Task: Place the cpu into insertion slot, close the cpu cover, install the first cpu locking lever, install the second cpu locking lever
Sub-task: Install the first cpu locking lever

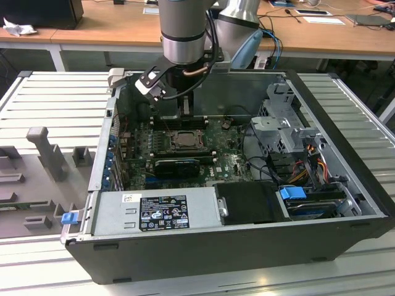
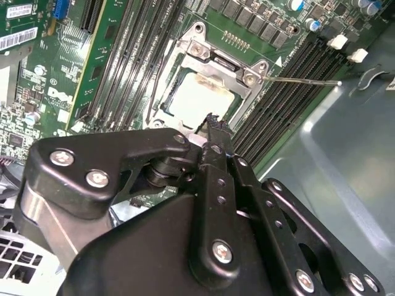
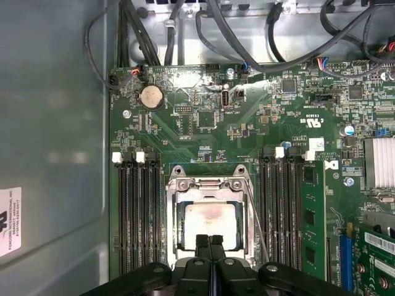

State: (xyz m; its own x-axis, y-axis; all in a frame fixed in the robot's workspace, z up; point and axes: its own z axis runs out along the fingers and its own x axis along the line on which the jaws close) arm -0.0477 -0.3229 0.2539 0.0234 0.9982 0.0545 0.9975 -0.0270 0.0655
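Black jointed tool (image 3: 210,239), closed on nothing, hangs over pale silvery square cpu (image 3: 211,222), seated beneath thin silvery-grey cpu cover (image 3: 244,216), centre of exterior view. Light, stiff, fragile, I judge: edges only.

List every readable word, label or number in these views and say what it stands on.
Black label on the silvery metal power supply box: print too small to read.
White sticker on the grey case wall: too small to read.
White markings on the green motherboard: too small to read.
So no text can be quoted.
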